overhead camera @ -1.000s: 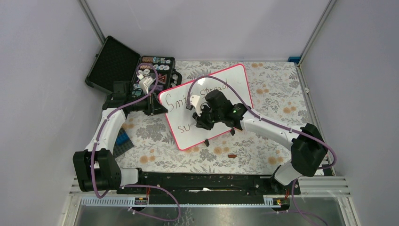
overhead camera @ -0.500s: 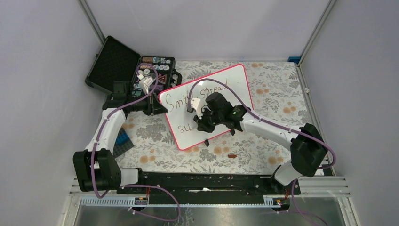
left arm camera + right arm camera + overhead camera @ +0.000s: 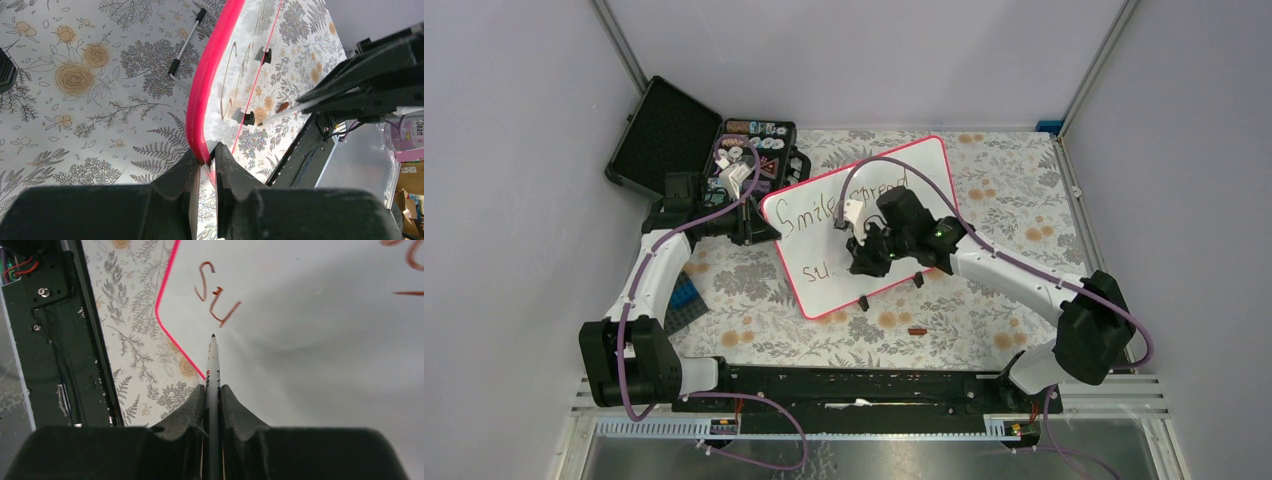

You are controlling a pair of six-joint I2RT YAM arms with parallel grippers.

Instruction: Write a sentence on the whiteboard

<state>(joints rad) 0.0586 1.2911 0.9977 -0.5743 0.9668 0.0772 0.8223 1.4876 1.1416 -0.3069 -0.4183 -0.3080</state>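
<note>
Soft overhead light is filling the top view, casting faint shadows. In the left wrist view the glossy whiteboard is mirroring the floral table; in the right, grey shadow is spreading toward 3 o'clock. The left pincer and right pincer are blurring at 6 o'clock; the marker is showing crisp.

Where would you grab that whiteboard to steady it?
Grip the whiteboard by its thin pink rim at the left edge, coming from the left: it sits propped on its feet, so that slim edge is raised, where the left gripper pinches it.
</note>
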